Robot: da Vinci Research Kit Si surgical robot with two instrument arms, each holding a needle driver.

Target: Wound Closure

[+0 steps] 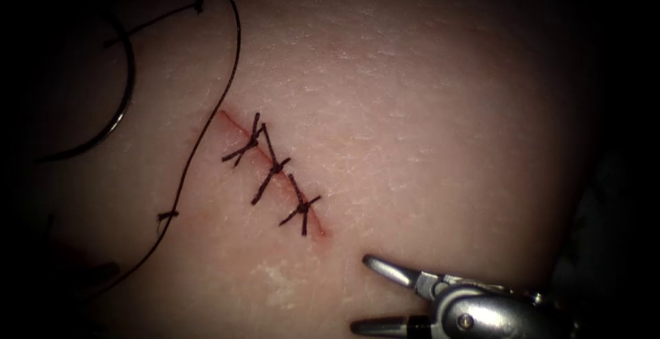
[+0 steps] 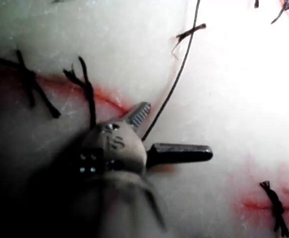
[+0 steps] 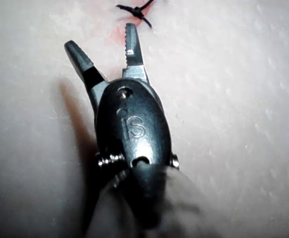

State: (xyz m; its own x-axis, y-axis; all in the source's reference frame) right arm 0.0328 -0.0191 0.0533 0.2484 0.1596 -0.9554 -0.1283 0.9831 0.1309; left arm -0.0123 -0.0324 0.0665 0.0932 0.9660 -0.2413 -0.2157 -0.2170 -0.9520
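The cut (image 1: 271,174) runs diagonally across the pale tissue (image 1: 426,105), closed by 3 dark stitches (image 1: 275,168).

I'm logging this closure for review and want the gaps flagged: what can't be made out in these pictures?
- Needle: endoscope view; its far ends fade into the dark rim, so the tips are unclear.
- Thread: its lower end runs into shadow.
- Right tool: lower jaw partly cut by the bottom edge; open, holding nothing.
- Left tool: open, holding nothing; its shaft is blurred.
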